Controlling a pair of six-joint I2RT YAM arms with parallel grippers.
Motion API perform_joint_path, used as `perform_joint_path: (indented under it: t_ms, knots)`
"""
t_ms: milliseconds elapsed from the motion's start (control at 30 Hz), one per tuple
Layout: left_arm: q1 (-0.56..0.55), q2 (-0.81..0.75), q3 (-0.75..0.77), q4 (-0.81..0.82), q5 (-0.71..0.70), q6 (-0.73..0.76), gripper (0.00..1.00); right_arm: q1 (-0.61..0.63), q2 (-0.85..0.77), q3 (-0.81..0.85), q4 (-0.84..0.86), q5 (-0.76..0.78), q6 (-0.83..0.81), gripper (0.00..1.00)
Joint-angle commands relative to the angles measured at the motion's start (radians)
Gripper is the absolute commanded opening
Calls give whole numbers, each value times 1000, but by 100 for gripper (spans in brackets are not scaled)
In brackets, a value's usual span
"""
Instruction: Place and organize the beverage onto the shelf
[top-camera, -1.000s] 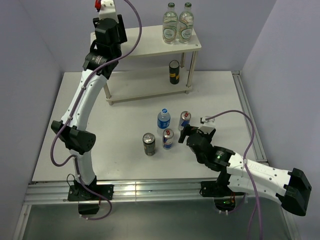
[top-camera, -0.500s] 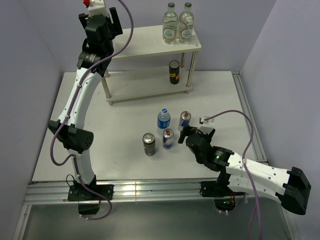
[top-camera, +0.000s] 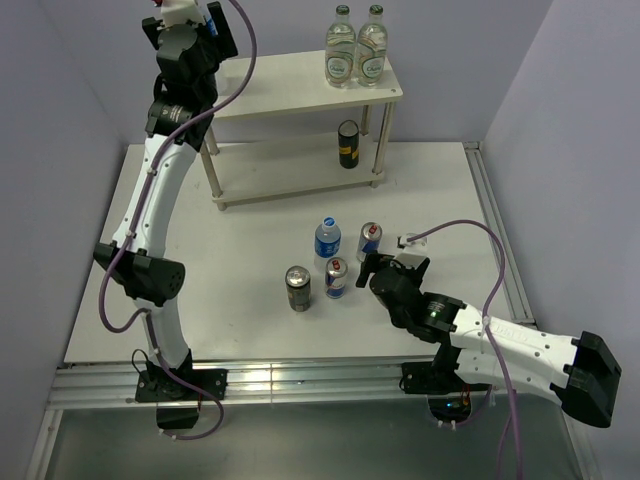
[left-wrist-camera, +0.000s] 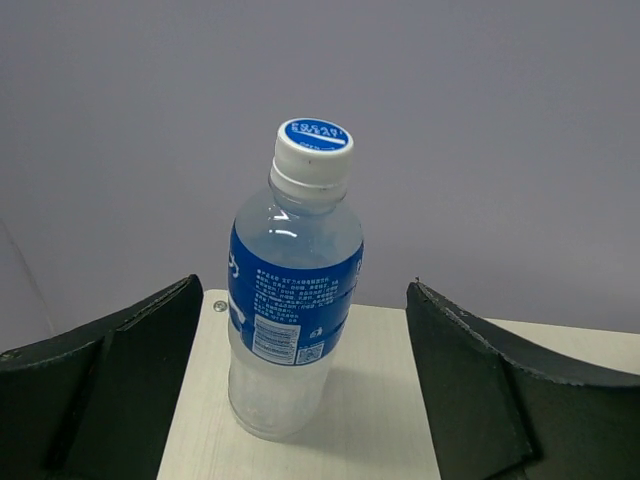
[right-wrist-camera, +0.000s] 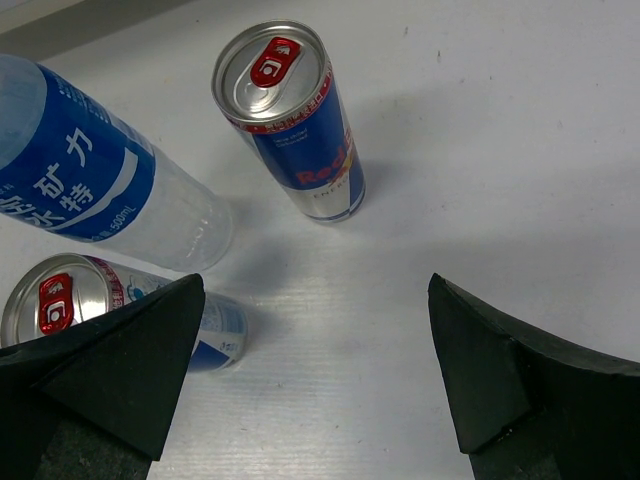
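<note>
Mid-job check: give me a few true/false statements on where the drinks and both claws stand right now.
1. The left claw is clamped on the water bottle. False: its jaws stand open on either side of the bottle, which stands upright and untouched on the top board.
2. A dark can stands on the lower board. True.
3. Both blue-and-silver cans are on the shelf. False: they stand on the table, near the right claw.
4. The right claw is open and empty. True.
</note>
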Motion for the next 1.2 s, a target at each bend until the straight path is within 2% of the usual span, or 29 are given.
perform_joint_path:
  t_ms: [0, 100, 133, 233, 333, 367, 433, 467, 533, 567, 633, 733, 867, 967, 1167]
  knots:
    - [7, -30, -9, 42, 27, -2, 89, 7, 8, 15, 11, 39, 10, 100]
    - [5, -88, -63, 39, 38, -22, 93, 8, 15, 18, 7, 42, 13, 100]
    - [5, -108, -79, 34, 38, -35, 98, 10, 15, 18, 9, 41, 13, 100]
    - [-19, -215, -181, 22, 6, -40, 99, 11, 17, 18, 7, 42, 13, 100]
    - [-96, -378, -372, 83, -51, 9, 99, 10, 17, 18, 9, 45, 13, 100]
    - [-155, -454, -455, 95, -56, 24, 99, 11, 17, 18, 9, 45, 13, 100]
    - [-220, -514, -506, 53, -50, 23, 99, 12, 22, 21, 9, 45, 13, 100]
    - [-272, -565, -544, 22, -9, 7, 99, 13, 23, 23, 7, 47, 14, 100]
    - [-301, -613, -595, -70, 76, -69, 99, 15, 29, 26, 7, 50, 14, 100]
    - [-311, -664, -671, -85, 167, -94, 99, 15, 31, 28, 4, 51, 16, 100]
    - [-318, -721, -783, -64, 267, -140, 99, 16, 32, 28, 1, 53, 17, 100]
    - [-329, -815, -1074, 17, 410, -163, 99, 18, 28, 26, 4, 53, 17, 100]
    - [-363, -797, -1241, 83, 466, -197, 99, 19, 31, 28, 4, 53, 17, 100]
    - [-399, -776, -1346, 205, 476, -218, 99, 19, 35, 29, 1, 56, 17, 100]
    - [-441, -665, -1370, 289, 486, -218, 99, 22, 38, 32, -5, 65, 25, 100]
